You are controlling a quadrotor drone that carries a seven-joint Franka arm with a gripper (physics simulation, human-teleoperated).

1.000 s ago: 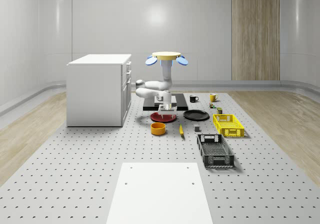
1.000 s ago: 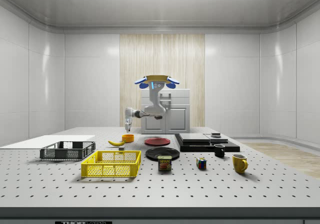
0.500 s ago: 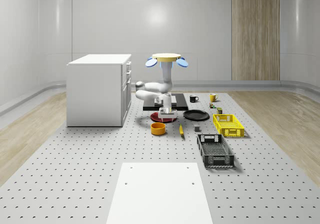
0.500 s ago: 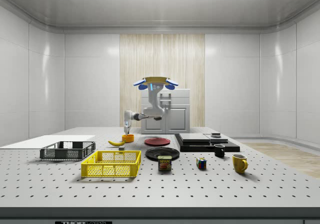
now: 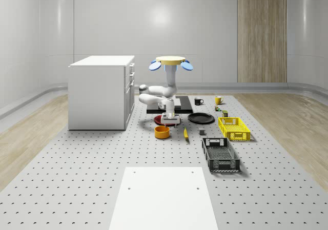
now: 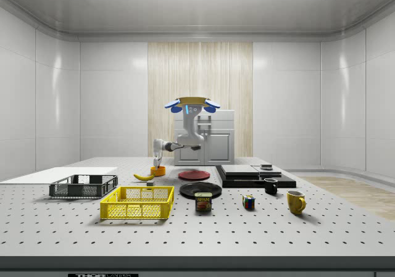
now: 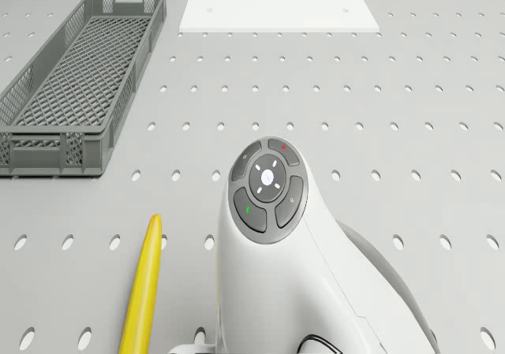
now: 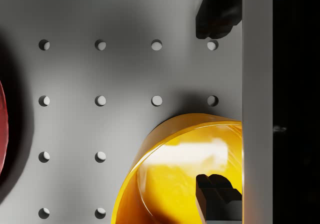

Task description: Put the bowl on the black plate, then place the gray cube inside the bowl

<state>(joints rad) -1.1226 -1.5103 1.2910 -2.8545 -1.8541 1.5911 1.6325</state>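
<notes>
The perforated table is seen from high and far off in the whole-scene view, along its length toward the back wall, with the drone at mid-distance. In the side view it is seen low, near table height, from the edge by the yellow basket; both views share the drone, the arm and the orange bowl. The drone view is aimed forward and down over the arm's wrist, close to the gray crate. The wrist view is pointed straight down, very close, at the bowl's rim and a gripper fingertip.
</notes>
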